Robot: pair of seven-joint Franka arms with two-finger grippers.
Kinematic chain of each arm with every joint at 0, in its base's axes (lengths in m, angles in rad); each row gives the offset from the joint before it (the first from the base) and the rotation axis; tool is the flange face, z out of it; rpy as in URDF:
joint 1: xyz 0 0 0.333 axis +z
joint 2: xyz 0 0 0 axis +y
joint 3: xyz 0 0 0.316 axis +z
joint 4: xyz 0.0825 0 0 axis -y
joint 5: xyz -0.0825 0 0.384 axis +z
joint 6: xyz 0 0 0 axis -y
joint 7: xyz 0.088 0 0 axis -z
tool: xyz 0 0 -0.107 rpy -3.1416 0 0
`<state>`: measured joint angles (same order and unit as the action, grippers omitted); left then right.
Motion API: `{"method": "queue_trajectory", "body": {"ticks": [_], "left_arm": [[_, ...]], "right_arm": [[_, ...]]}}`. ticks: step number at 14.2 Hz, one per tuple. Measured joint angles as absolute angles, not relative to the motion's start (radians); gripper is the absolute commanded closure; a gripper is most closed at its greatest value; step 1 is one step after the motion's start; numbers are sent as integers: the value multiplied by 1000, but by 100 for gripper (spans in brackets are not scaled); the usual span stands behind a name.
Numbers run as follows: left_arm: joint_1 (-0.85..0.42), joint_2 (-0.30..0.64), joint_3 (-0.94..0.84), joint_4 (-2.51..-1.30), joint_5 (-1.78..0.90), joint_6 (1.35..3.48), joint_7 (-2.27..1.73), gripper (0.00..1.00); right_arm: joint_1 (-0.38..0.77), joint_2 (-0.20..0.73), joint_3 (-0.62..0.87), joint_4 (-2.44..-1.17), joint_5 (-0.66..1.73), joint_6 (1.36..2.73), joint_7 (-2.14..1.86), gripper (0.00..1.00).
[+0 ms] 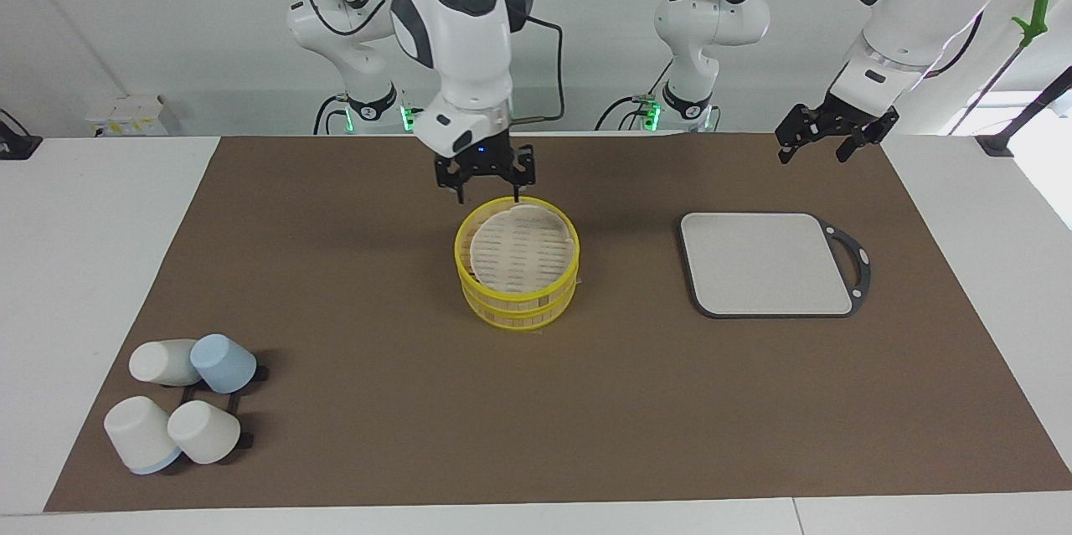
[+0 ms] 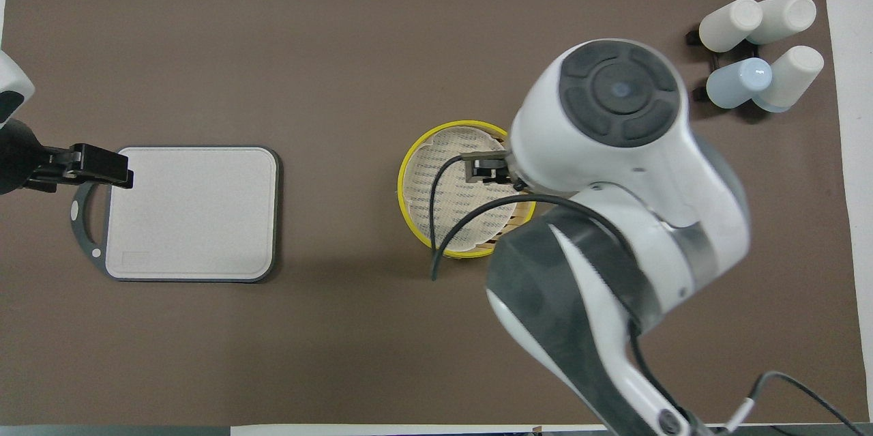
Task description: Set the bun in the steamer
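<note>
The steamer point(image 1: 517, 271) stood near the middle of the brown mat point(image 1: 352, 284), a little toward the robots' edge. Its lid point(image 1: 523, 248) sat tilted, the robot-side edge dropped inside the yellow rim. The right gripper point(image 1: 486, 183) was above the steamer, its fingers apart and clear of the lid. From overhead the right arm covered part of the basket. The bun could not be seen in either view.

The left gripper point(image 1: 825, 141) waited in the air, its fingers apart and holding nothing, over the mat at the left arm's end. The grey board point(image 1: 766, 264) lay flat toward that end. Four cups point(image 1: 180, 405), three white and one blue, lay tipped on a black rack at the mat's corner far from the robots, at the right arm's end.
</note>
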<state>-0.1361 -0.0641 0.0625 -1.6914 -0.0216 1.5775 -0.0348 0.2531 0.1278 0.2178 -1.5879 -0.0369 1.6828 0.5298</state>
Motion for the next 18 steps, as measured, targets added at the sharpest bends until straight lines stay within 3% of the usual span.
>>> {"method": "queue_trajectory", "body": {"ticks": [3,6,18], "left_arm": [[-136,-64,63,-1692,-22,1578,-35,0],[-136,-64,63,-1692,-22,1578,-35,0],[-136,-64,63,-1692,-22,1581,-35,0]], "right_arm": [[125,44,216,-1598,-10,1531,394,0],[51,22,212,-1626,-8,1505,294,0],[112,21,-53,-1656,-7,1559,32,0]]}}
